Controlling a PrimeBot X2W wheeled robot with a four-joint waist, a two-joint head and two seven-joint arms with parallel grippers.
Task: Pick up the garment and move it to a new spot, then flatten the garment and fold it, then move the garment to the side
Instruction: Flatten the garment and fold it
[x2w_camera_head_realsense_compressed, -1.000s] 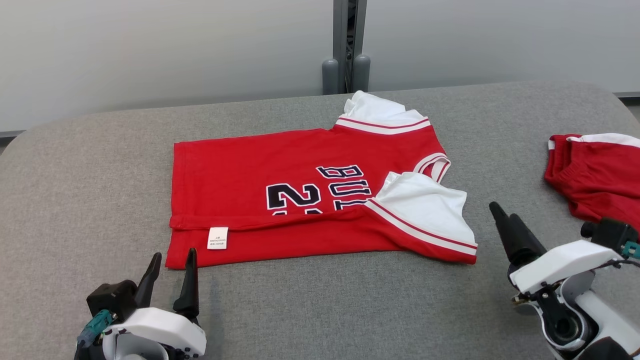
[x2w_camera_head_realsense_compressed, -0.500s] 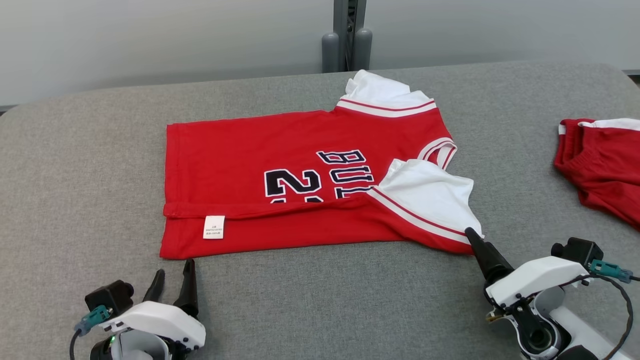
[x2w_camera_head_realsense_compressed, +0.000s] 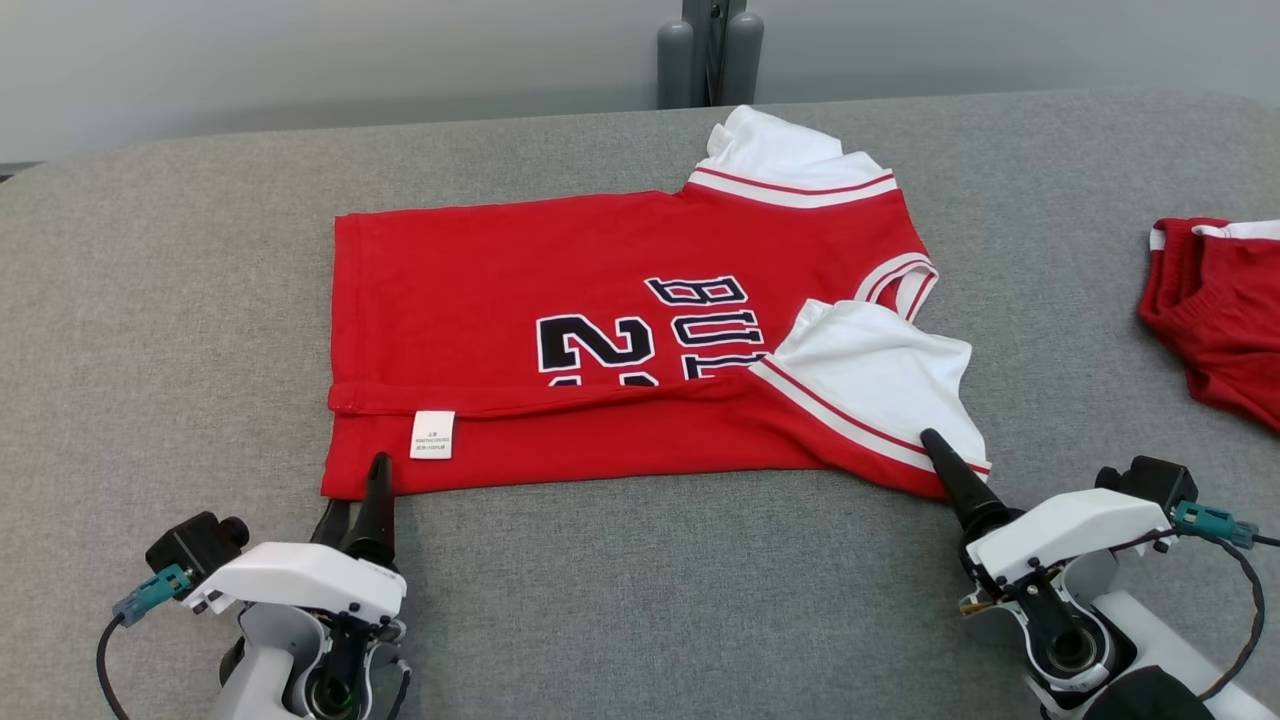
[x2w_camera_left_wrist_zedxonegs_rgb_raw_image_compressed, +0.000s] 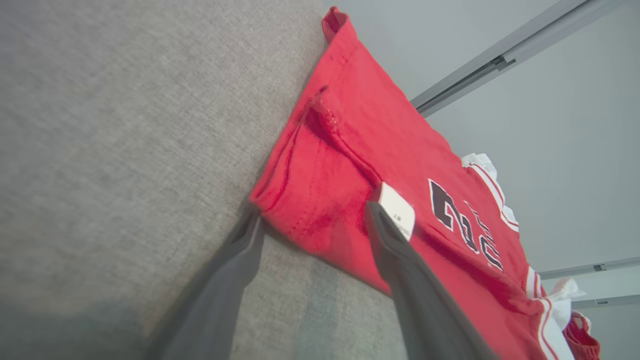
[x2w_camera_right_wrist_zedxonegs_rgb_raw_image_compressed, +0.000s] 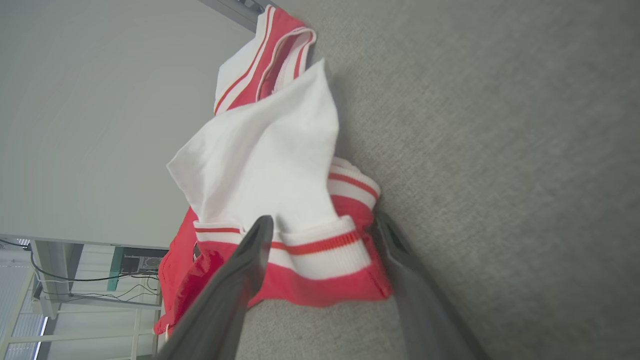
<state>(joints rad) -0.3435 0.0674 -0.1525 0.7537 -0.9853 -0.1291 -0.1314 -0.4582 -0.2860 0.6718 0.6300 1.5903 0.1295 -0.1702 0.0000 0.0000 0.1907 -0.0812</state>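
Since near long edge of garment (x2w_camera_head_realsense_compressed: 600, 330) looks folded over onto itself (care label (x2w_camera_head_realsense_compressed: 432, 435) exposed, print half covered), I'd judge one lengthwise fold is in. Both arms are set at the 2 ends of that doubled edge, prob. to pinch both corners for next fold. Shirt lies flat on grey padded table (x2w_camera_head_realsense_compressed: 650, 600), ahead of both grippers, spanning the gap between them. 2nd red garment (x2w_camera_head_realsense_compressed: 1215, 310) sits well off to R gripper's outer side, apart from the shirt.

L gripper (x2w_camera_head_realsense_compressed: 355, 485): jaws wide, nothing clamped. In L wrist view, L gripper (x2w_camera_left_wrist_zedxonegs_rgb_raw_image_compressed: 315, 215) straddles hem corner: one finger down on table just outside the corner, other over the red fabric w/ its tip right at the label. Can't tell if the upper finger presses cloth or hovers.

R gripper (x2w_camera_head_realsense_compressed: 945, 465): also wide, empty. In R wrist view, R gripper (x2w_camera_right_wrist_zedxonegs_rgb_raw_image_compressed: 324, 220) brackets the striped cuff of white sleeve (x2w_camera_head_realsense_compressed: 880, 380): one finger above the cuff band, other low at the fabric's outer edge by the table. The sleeve is rumpled and stands up ahead of the tips, so the grip will likely catch several layers.
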